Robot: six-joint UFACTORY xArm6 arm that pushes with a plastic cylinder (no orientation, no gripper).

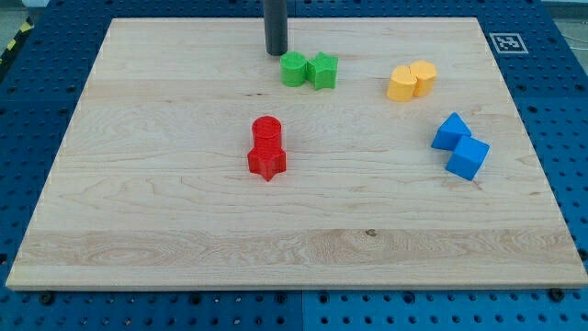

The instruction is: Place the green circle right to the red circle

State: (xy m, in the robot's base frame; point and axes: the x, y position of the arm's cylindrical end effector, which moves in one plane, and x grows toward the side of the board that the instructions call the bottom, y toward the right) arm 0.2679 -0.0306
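Note:
The green circle [293, 69] lies near the view's top centre, touching a green star-shaped block [322, 71] on its right. The red circle [266, 131] lies near the board's middle, below and slightly left of the green circle, touching a red star-shaped block [266, 162] just below it. My tip [276, 52] rests on the board just up and left of the green circle, a small gap apart from it.
Two yellow blocks [411, 81] touch each other at the upper right. Two blue blocks [460, 145] lie at the right. The wooden board [138, 202] sits on a blue perforated table; a marker tag [507, 42] is at its top right corner.

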